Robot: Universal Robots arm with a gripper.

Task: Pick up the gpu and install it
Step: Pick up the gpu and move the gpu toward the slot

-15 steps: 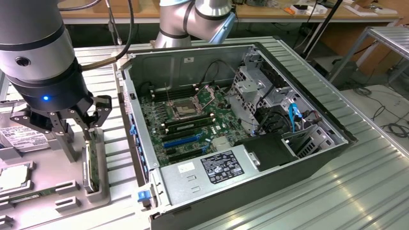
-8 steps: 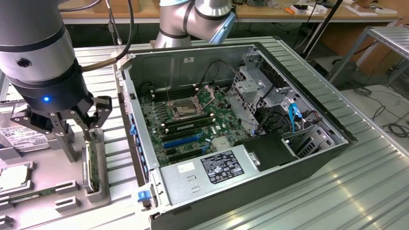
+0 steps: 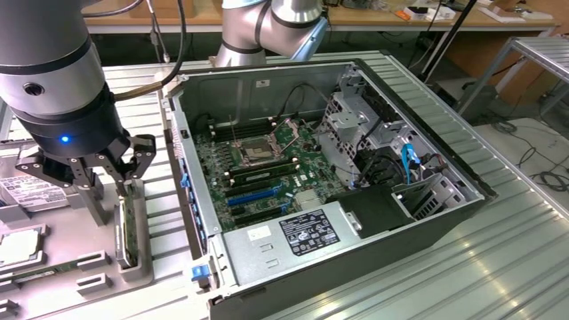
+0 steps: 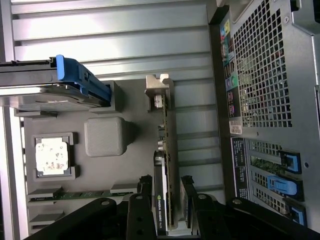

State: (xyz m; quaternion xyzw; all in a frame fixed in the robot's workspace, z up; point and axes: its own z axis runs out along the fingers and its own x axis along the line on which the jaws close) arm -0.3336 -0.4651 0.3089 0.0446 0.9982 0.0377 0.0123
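The gpu [image 3: 127, 223] is a thin dark card standing on edge in a slot of the grey parts tray [image 3: 89, 283], at the exterior view's left, beside the open computer case [image 3: 418, 200]. My gripper [image 3: 111, 181] hangs straight down over the card's upper edge. In the wrist view the gpu [image 4: 167, 145] appears edge-on, with its silver end bracket [image 4: 157, 92] at the far end. My gripper [image 4: 166, 194] is open and straddles the card. One of the fingers [image 4: 145, 192] sits close to the black face; the other stands off it with a visible gap.
The tray [image 4: 135, 165] also holds a hard drive with a blue clip [image 4: 55, 85], a processor [image 4: 50, 156], a memory stick [image 4: 80, 195] and a grey block [image 4: 104, 136]. Blue expansion slots [image 3: 258, 195] lie on the case's motherboard. Another arm's base [image 3: 266, 27] stands behind the case.
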